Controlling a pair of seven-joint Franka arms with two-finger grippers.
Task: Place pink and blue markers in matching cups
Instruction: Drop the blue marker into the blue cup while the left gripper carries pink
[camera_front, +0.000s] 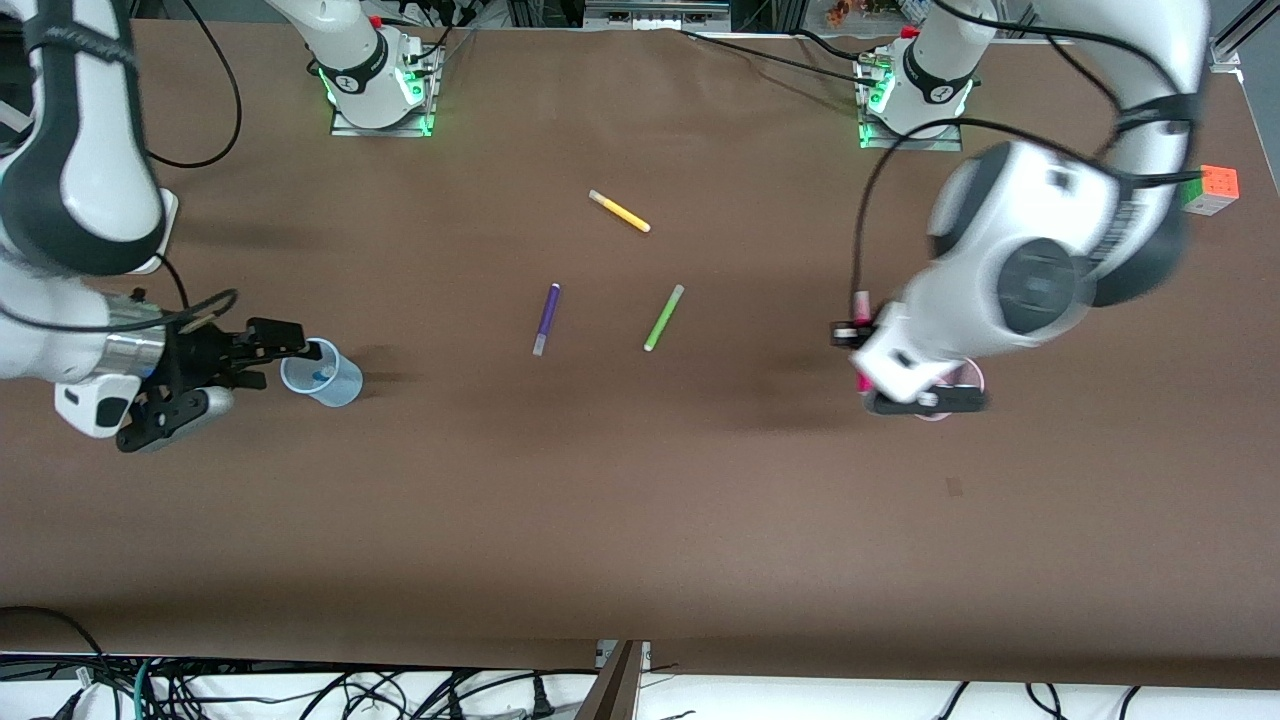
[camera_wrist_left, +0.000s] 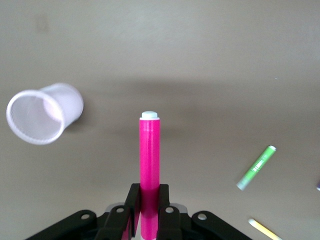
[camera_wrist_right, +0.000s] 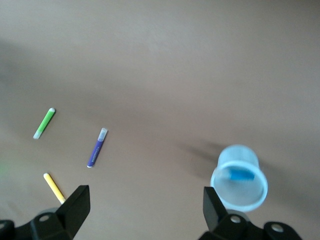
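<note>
The light blue cup stands near the right arm's end of the table with the blue marker inside it; both also show in the right wrist view, cup and marker. My right gripper is open and empty beside that cup, and its jaws stand wide apart. My left gripper is shut on the pink marker, which sticks out past the fingers. The light pink cup stands apart from the marker's tip; in the front view the cup is mostly hidden by the left hand.
A dark purple marker, a lime green marker and a yellow marker lie mid-table. A colour cube sits at the left arm's end of the table. Cables hang below the table's front edge.
</note>
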